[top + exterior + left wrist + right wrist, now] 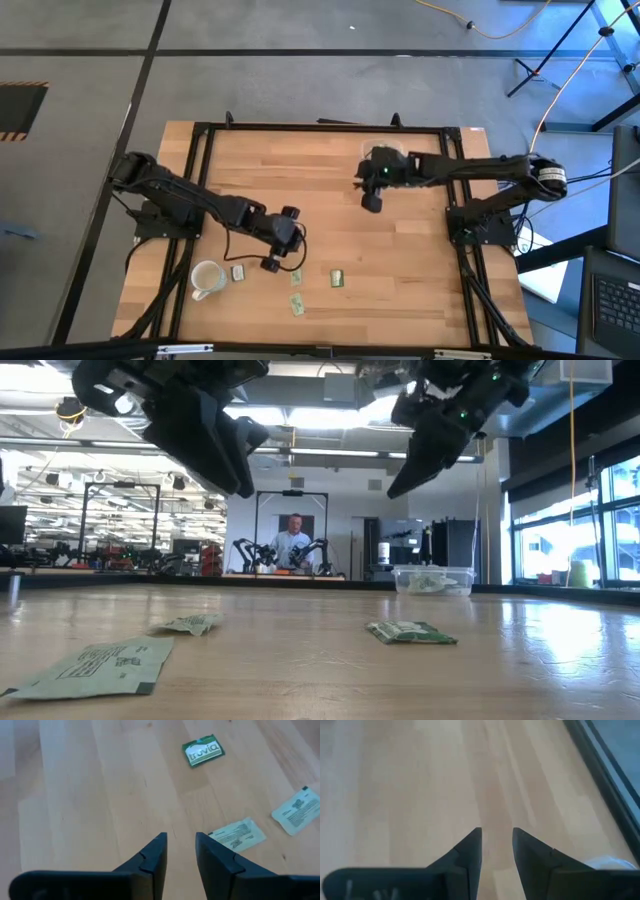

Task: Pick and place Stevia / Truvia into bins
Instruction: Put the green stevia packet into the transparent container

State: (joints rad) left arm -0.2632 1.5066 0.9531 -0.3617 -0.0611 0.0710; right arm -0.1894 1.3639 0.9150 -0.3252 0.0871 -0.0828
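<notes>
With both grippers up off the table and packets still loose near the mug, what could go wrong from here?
1. The sachets lie flat on the wood, so the open left gripper may slide over one rather than lift it.
2. The mug stands beside a sachet and could get bumped.
3. The bin sits far across, beneath the right gripper; a carried sachet could drop.

The counter (330,200) is showing pale striped wood, framed in black. Beside the white mug (206,279), pale green-white sachets (238,834) are lying; one sachet (203,751) is showing dark green with white lettering.
</notes>
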